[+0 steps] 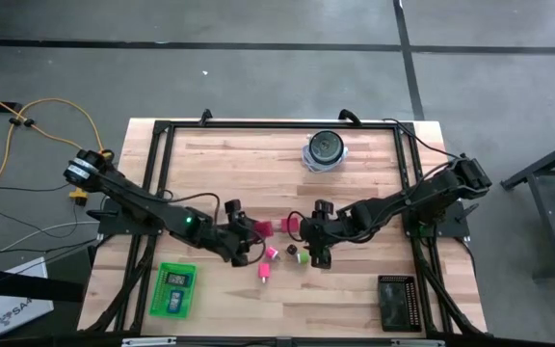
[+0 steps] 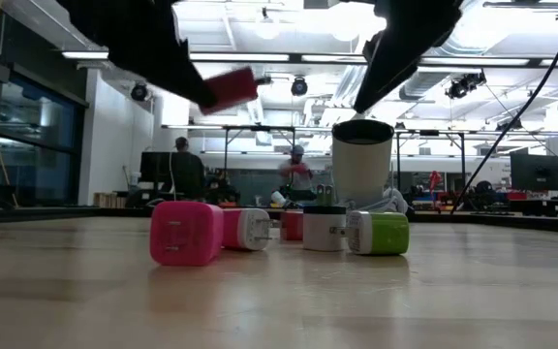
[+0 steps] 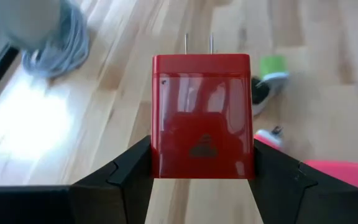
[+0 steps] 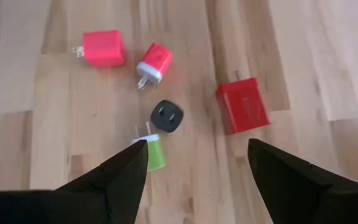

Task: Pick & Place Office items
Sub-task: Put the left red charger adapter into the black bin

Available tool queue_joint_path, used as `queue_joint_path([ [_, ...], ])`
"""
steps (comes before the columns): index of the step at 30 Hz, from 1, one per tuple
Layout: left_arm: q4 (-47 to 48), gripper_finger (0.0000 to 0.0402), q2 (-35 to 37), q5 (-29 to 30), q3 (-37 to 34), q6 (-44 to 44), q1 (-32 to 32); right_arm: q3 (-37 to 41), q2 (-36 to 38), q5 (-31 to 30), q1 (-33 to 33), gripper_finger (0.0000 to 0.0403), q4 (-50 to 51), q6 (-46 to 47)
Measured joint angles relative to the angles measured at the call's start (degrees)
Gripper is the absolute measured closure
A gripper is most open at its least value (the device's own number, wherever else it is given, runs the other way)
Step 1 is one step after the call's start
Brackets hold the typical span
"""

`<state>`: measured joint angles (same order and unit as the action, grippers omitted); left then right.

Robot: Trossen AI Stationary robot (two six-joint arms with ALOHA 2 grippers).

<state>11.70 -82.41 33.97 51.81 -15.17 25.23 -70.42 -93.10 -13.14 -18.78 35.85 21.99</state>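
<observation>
My left gripper (image 3: 202, 158) is shut on a red plug block (image 3: 202, 115), held in the air left of the table's middle (image 1: 250, 226). My right gripper (image 4: 197, 155) hangs open above loose office items on the wood: a second red block (image 4: 243, 106), a pink block (image 4: 104, 48), a pink-and-white plug (image 4: 155, 62), a black piece (image 4: 168, 116) and a green-and-white plug (image 4: 155, 153). Nothing is between its fingers. In the low view these pieces rest on the tabletop in a row, the pink block (image 2: 187, 233) nearest. My left gripper pinches the red block between its two fingers, one on each side face (image 3: 156, 155), at the end away from the prongs (image 3: 199, 43). The fingers come from the table's left, slanting down. The block is lifted clear of the table (image 2: 229, 89), prongs pointing away from the gripper.
A green tray (image 1: 158, 289) with small pieces lies near the front left, a black tray (image 1: 396, 301) at the front right. A round blue-white object with a dark top (image 1: 325, 149) stands at the far middle. A dark frame (image 1: 162, 145) runs round the table.
</observation>
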Motion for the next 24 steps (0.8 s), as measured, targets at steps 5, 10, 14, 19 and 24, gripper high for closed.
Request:
queue_joint_path([
  [5, -4.4, 0.0193, 0.0, 0.9, 0.0, 3.6, 2.0, 0.0, 0.0, -0.3, 0.2, 0.0139, -3.8, -3.5],
  [10, -6.5, 0.0193, 0.0, 0.9, 0.0, 4.9, 2.9, 0.0, 0.0, -0.4, 0.2, 0.0139, -10.3, -7.4],
  [14, -6.9, 0.0193, 0.0, 1.0, 0.0, 4.9, 2.8, 0.0, 0.0, -0.4, 0.2, 0.0139, -14.2, -9.3],
  [19, -10.0, 0.0193, 0.0, 2.2, 0.0, 8.2, 2.8, 0.0, 0.0, -0.4, 0.2, 0.0139, -16.1, -12.0],
  [24, -14.2, 0.0193, 0.0, 2.2, 0.0, 12.2, 2.8, 0.0, 0.0, -0.5, 0.2, 0.0139, -18.2, -15.0],
])
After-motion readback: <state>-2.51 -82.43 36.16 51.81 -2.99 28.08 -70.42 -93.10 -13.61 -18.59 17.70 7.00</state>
